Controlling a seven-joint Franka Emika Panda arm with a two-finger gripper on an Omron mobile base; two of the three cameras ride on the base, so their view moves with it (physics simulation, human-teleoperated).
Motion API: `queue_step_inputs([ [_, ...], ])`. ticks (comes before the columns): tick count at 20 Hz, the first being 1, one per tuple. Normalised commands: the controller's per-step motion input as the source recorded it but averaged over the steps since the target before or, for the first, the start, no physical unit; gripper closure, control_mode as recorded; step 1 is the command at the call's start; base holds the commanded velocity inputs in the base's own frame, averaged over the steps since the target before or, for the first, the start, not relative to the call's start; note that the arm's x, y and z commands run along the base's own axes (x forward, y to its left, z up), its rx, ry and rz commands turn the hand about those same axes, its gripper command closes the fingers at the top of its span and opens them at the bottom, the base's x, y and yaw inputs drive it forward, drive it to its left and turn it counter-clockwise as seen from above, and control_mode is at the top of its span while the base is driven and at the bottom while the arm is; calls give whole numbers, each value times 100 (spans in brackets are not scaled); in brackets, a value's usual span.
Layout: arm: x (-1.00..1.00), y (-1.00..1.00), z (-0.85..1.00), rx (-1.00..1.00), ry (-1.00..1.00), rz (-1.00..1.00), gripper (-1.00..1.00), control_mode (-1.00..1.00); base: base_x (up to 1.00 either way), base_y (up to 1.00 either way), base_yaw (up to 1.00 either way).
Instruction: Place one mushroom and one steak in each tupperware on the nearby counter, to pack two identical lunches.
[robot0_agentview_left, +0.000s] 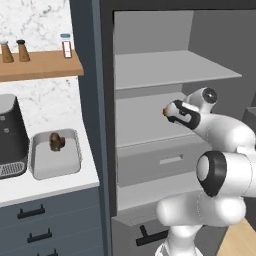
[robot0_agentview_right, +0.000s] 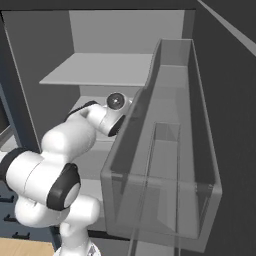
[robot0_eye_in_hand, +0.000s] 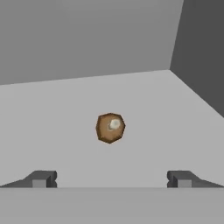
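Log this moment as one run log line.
gripper: open, empty | target: small brown round mushroom on grey fridge shelf, ahead | pale grey rectangular plastic tupperware: holds one brown item

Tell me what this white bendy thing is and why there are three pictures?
It's a robot arm, drawn by a computer. Two cameras ride behind it, one on each side. The third sits on its hand, the end effector, which is open and holds nothing. It reaches into an open fridge, toward a small brown mushroom on a grey shelf. On the white counter beside the fridge sits a pale tupperware with something brown already inside, next to a black coffee machine.
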Motion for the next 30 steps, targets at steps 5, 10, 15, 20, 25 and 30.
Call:
queue_step_inputs([
  [5,12,0,-21,0,8,0,-100,-100,0,0,0],
  [10,24,0,-11,0,0,0,-100,-100,0,0,0],
  [15,38,0,-2,0,0,0,-100,-100,0,0,0],
  [20,49,0,-5,0,3,0,-100,-100,0,0,0],
  [25,19,0,-24,0,11,0,-100,-100,0,0,0],
  [30,19,-1,-19,0,7,0,-100,-100,0,0,0],
])
